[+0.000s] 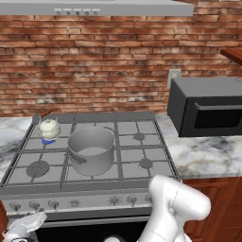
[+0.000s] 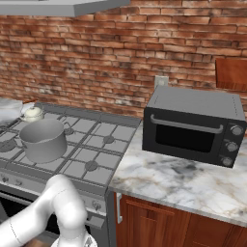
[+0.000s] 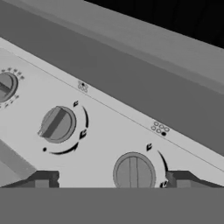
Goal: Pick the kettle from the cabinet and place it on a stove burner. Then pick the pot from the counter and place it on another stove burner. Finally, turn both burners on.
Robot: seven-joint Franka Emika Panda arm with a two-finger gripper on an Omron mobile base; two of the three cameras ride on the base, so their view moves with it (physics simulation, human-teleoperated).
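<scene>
kettle [image 1: 49,127] and pot [image 1: 91,150] each sit on 1 of 2 separate burners, so only one knob remains. gripper [image 3: 109,178] is spread wide, straddling a knob [image 3: 134,173] already turned.

One small cream-white round kettle [image 1: 49,127] and one wide grey brushed-metal pot [image 1: 91,150] stand on one silver cooktop [image 1: 142,156] with six burner places, four round grey burner discs [image 1: 38,168] showing bare. One black microwave oven [image 2: 194,124] sits on the white marble counter [image 2: 183,185]. Three round grey knobs [image 3: 56,124] show in the hand view
</scene>
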